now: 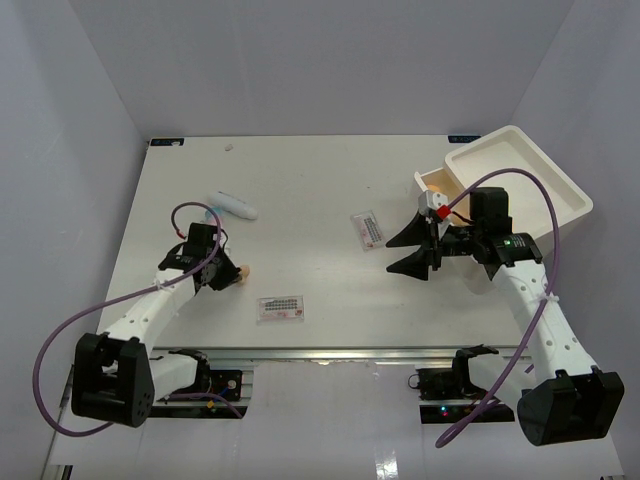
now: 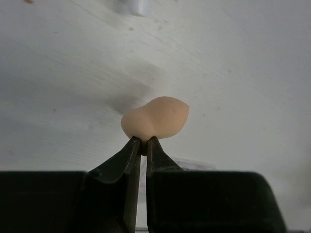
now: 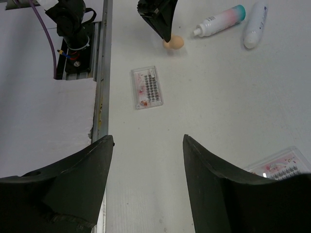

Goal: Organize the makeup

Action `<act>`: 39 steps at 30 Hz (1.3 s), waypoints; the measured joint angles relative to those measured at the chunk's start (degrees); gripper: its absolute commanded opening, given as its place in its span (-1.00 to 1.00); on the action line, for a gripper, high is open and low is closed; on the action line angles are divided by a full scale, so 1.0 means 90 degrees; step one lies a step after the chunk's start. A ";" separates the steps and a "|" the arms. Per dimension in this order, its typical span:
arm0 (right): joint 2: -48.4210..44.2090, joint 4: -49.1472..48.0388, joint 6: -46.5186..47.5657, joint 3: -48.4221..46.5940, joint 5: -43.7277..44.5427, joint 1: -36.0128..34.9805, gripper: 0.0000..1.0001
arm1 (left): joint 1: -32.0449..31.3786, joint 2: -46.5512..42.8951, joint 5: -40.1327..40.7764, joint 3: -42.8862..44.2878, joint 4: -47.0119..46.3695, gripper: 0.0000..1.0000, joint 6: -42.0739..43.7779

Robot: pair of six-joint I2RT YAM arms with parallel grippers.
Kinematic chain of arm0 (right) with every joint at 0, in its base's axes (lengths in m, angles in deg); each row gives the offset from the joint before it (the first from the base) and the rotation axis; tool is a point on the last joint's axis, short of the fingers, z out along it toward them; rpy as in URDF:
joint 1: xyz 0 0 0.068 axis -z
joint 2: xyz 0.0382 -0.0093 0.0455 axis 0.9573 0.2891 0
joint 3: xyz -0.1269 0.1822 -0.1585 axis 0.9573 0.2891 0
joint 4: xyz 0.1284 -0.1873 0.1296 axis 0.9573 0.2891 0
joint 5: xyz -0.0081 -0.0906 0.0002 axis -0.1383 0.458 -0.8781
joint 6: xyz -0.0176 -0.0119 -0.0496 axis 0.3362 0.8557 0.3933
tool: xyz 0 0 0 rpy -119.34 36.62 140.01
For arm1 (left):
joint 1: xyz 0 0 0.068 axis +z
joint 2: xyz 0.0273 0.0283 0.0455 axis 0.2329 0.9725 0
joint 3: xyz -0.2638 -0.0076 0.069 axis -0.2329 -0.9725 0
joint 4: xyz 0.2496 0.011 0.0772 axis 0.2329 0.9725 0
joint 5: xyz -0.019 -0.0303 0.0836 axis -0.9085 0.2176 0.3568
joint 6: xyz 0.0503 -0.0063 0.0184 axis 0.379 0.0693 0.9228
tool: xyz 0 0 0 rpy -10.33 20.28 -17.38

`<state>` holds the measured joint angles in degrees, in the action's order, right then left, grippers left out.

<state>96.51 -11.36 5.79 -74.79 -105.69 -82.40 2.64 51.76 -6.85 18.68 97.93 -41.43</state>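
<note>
My left gripper (image 2: 143, 141) is shut on the near edge of a tan egg-shaped sponge (image 2: 155, 118), low at the table's left (image 1: 240, 270). The right wrist view also shows the sponge (image 3: 173, 43). A white tube (image 1: 236, 206) lies behind it, beside a pink teal-capped tube (image 3: 221, 19). One clear packet with dark dots (image 1: 281, 308) lies near the front edge. It also shows in the right wrist view (image 3: 146, 87). A second packet (image 1: 368, 229) lies mid-table. My right gripper (image 1: 412, 248) is open and empty, just right of that second packet (image 3: 282, 165).
A big white bin (image 1: 560, 180) stands at the back right, behind the right arm. A small open box (image 1: 436, 183) with a tan inside adjoins its left corner. The metal rail (image 3: 99, 73) runs along the table's front edge.
</note>
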 measured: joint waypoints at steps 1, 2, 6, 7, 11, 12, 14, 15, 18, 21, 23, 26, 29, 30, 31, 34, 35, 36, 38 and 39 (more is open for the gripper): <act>-0.0041 -0.0002 0.0007 0.0023 -0.0016 0.0019 0.34 | 0.0000 -0.0183 -0.0253 -0.0055 -0.0134 -1.00 0.0108; -0.0074 -0.0003 0.0022 0.0049 -0.0037 0.0030 0.35 | 0.0000 -0.0400 -0.0492 -0.0108 -0.0274 -1.00 0.0231; -0.0152 -0.0002 0.0119 0.0101 -0.0139 0.0067 0.38 | 0.0000 -0.1153 -0.1499 -0.0235 -0.0912 -1.00 0.0627; -0.0164 0.0000 0.0162 0.0115 -0.0168 0.0069 0.39 | 0.0001 -0.1273 -0.1768 -0.0252 -0.1102 -1.00 0.0703; -0.0167 0.0261 0.0917 0.0156 -0.0372 0.0065 0.50 | 0.0004 -0.1300 -0.3423 -0.0362 -0.2241 -1.00 0.0865; -0.0167 0.0435 0.1209 0.0156 -0.0433 0.0060 0.52 | 0.0001 -0.1204 -0.3914 -0.0389 -0.2605 -1.00 0.0845; -0.0170 0.0727 0.1796 0.0155 -0.0490 -0.0005 0.53 | -0.0053 -0.0896 -0.4798 -0.0394 -0.3247 -1.00 0.0773; -0.0172 0.0804 0.2031 0.0154 -0.0472 -0.0085 0.54 | -0.0121 -0.0714 -0.5132 -0.0363 -0.3465 -1.00 0.0757; -0.0215 0.0822 0.2376 0.0153 -0.0117 -0.0600 0.55 | -0.0515 -0.0143 -0.5906 -0.0142 -0.3900 -1.00 0.0743; -0.0229 0.0570 0.2373 0.0138 0.0575 -0.1593 0.56 | -0.1253 0.0404 -0.6347 0.0304 -0.4126 -1.00 0.0762; -0.0182 0.0482 0.2334 0.0102 0.0951 -0.2042 0.56 | -0.1644 0.0653 -0.6549 0.0573 -0.4259 -1.00 0.0784; 0.0100 0.0347 0.2208 -0.0084 0.1484 -0.2419 0.63 | -0.2019 0.0942 -0.6688 0.0886 -0.4437 -1.00 0.0801; 0.0376 0.0181 0.2003 -0.0252 0.1910 -0.2609 0.64 | -0.2244 0.1170 -0.6767 0.1099 -0.4555 -1.00 0.0811; 0.0433 0.0126 0.1935 -0.0284 0.2026 -0.2628 0.64 | -0.2291 0.1236 -0.6776 0.1150 -0.4582 -1.00 0.0819; 0.0474 0.0070 0.1871 -0.0308 0.2135 -0.2638 0.64 | -0.2330 0.1292 -0.6781 0.1189 -0.4603 -1.00 0.0826; 0.0504 -0.0105 0.1636 -0.0336 0.2356 -0.2654 0.57 | -0.2428 0.1393 -0.6786 0.1233 -0.4672 -1.00 0.0826; 0.0507 -0.0150 0.1572 -0.0351 0.2392 -0.2657 0.53 | -0.2456 0.1415 -0.6788 0.1243 -0.4681 -1.00 0.0827; 0.0510 -0.0195 0.1508 -0.0365 0.2427 -0.2661 0.48 | -0.2485 0.1437 -0.6790 0.1254 -0.4689 -1.00 0.0828; 0.0515 -0.0293 0.1410 -0.0380 0.2448 -0.2662 0.42 | -0.2518 0.1487 -0.6792 0.1272 -0.4711 -1.00 0.0832; 0.0517 -0.0331 0.1370 -0.0382 0.2450 -0.2664 0.32 | -0.2528 0.1509 -0.6791 0.1276 -0.4711 -1.00 0.0839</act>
<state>101.16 -14.34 18.11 -78.23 -83.64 -106.37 -20.11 65.34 -67.97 30.17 55.52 -33.88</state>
